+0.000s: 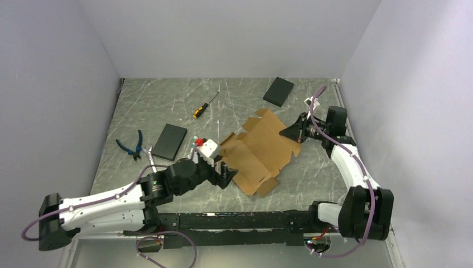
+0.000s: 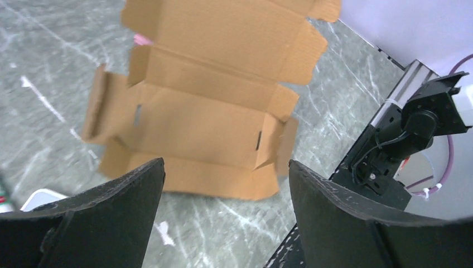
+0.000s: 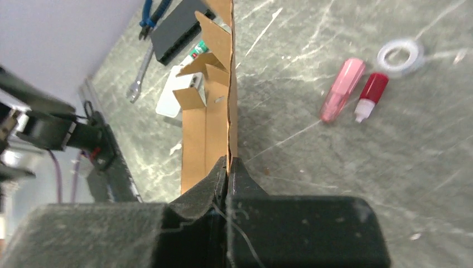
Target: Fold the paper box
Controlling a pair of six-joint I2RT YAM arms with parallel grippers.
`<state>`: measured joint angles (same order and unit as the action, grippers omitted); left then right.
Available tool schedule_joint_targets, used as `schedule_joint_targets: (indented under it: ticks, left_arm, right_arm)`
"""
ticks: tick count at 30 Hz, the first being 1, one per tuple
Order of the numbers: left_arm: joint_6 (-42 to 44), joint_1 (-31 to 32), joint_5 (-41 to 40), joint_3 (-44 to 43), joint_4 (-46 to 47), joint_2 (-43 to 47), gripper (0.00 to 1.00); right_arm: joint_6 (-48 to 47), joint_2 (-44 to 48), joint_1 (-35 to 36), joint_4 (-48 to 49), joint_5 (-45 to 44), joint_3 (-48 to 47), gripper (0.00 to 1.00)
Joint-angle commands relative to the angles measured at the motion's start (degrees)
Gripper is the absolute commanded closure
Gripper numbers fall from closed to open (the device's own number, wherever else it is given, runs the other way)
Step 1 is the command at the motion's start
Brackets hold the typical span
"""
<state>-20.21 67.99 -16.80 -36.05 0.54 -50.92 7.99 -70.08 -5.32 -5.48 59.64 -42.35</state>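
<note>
On the left: left gripper (image 1: pixel 226 173), fingers spread wide, holding nothing, just beside the near-left edge of the paper box (image 1: pixel 259 152). Centre: paper box, unfolded, mostly flat. On the right: right gripper (image 1: pixel 294 133), fingers pinching its far-right edge.

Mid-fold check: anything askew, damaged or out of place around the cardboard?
No damage shows. The paper box is still an unfolded sheet, one edge pinched in the right gripper; the left gripper hangs open, gripping nothing. A pink tube lies loose beside the sheet.
</note>
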Motion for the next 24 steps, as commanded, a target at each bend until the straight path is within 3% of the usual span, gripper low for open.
schedule_joint_targets:
  ticks: [1, 7, 16, 21, 24]
  left_arm:
    - [3.71, -2.96, -1.71, 6.62, 0.83, 8.94, 0.13]
    - [13.08, -7.77, 1.43, 11.32, 10.63, 12.52, 0.04]
    - [9.53, -21.29, 13.29, 4.42, 17.12, -9.51, 0.07]
    - [7.62, -22.51, 17.12, -1.91, 16.62, -19.59, 0.15]
    - [7.35, -22.94, 17.55, -4.68, 15.81, -24.09, 0.14]
  right_arm:
    - [-19.77, 5.82, -0.47, -12.34, 1.69, -5.37, 1.0]
    - [-23.83, 8.75, -2.18, -15.31, 3.39, -5.71, 1.0]
    - [-25.47, 8.74, -3.0, -17.01, 5.81, -6.39, 1.0]
    - [-24.68, 8.85, -3.29, -16.68, 6.56, -6.33, 1.0]
    - [-24.5, 8.91, -3.29, -16.83, 6.57, -6.5, 1.0]
